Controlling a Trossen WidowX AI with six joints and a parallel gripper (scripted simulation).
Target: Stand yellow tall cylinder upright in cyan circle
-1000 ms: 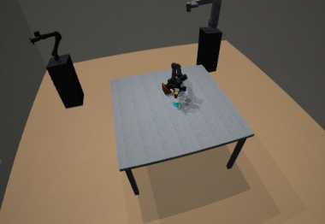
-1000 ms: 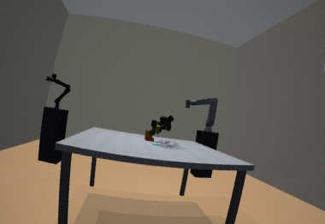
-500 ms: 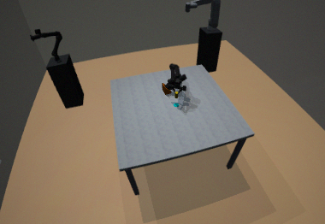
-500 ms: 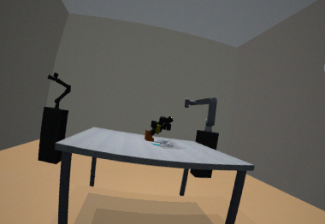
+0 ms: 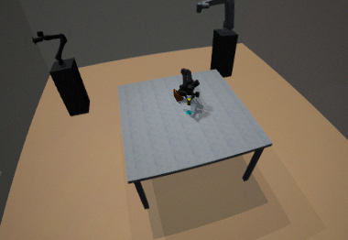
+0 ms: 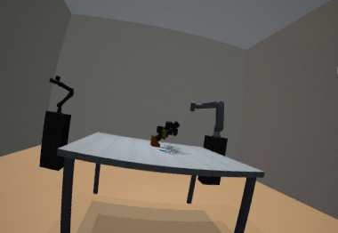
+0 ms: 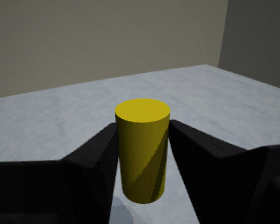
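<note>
I can read no text, label, brand, number or sign on anything in my views.

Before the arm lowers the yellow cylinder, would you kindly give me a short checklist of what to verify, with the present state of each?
1. Pincer shut on the yellow cylinder: ok, a finger presses each side.
2. Cylinder upright in the grip: ok in the wrist view, flat end face on top.
3. Cylinder off the table: ok, its lower end hangs above the grey top.
4. Cylinder over the cyan circle: cannot tell; the circle is out of the wrist view and tiny in the top view, just in front of the pincer.
5. Orange-brown object beside the arm out of the path: cannot tell, too small.
</note>
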